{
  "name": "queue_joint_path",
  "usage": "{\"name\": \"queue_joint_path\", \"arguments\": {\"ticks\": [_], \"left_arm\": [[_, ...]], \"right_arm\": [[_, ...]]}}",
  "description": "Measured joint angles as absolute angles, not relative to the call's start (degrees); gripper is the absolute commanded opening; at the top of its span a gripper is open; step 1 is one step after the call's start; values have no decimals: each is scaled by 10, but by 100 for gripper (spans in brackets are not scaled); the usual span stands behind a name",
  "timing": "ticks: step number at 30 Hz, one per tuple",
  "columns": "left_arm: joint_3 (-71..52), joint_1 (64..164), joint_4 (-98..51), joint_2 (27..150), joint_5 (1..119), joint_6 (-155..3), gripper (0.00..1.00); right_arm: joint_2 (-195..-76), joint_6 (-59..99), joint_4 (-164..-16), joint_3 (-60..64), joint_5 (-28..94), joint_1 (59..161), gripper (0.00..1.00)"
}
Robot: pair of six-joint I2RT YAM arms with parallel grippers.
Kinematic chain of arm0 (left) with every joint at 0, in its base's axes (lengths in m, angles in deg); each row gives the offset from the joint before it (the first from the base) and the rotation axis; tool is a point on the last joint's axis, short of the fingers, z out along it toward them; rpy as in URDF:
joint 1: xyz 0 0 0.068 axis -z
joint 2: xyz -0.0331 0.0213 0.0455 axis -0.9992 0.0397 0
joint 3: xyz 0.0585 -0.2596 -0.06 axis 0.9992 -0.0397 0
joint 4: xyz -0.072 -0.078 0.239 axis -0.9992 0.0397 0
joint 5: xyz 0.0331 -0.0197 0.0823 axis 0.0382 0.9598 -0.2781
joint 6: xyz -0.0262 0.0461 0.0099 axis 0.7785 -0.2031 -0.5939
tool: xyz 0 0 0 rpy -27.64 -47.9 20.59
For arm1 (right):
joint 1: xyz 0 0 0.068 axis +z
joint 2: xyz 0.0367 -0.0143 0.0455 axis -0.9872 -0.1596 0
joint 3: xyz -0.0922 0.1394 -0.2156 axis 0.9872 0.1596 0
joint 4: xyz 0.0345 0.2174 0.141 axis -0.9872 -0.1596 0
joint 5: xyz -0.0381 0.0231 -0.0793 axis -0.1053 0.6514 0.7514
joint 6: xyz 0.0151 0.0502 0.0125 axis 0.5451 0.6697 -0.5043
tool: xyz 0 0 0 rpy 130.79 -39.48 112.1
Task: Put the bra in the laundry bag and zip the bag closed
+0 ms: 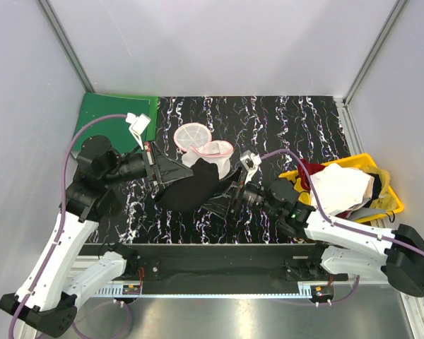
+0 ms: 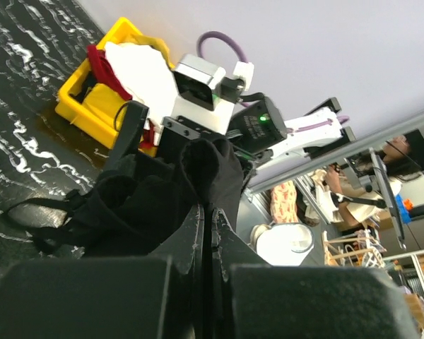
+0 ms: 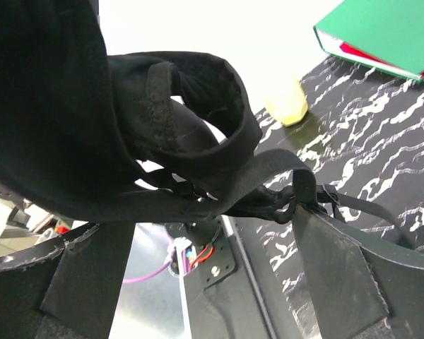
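Top external — soft black bra (image 1: pixel 191 188) bunched beside round mesh laundry bag (image 1: pixel 206 154).

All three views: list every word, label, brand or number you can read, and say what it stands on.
None can be read.
The green folder on the table shows a plain cover.
The yellow plastic basket, the white mesh laundry bag with pink rims and the black fabric bra carry no visible print.
Background clutter in the left wrist view is too blurred.

no legible text, no labels, no brands, no numbers in any view
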State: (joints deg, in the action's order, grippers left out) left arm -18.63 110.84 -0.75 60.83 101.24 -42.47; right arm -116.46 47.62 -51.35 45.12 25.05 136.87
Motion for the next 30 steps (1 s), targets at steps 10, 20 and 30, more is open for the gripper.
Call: {"name": "queue_joint_path", "arguments": {"ticks": [10, 20, 30], "left_arm": [[-103, 1108, 71, 647, 967, -487, 0], [-84, 1108, 93, 650, 950, -512, 0], [-80, 1108, 87, 649, 963, -505, 0]], "right_arm": [[-1007, 495, -670, 461, 234, 1369, 100], [-996, 607, -686, 515, 181, 1369, 52], [-1186, 698, -550, 520, 173, 1370, 38]]}}
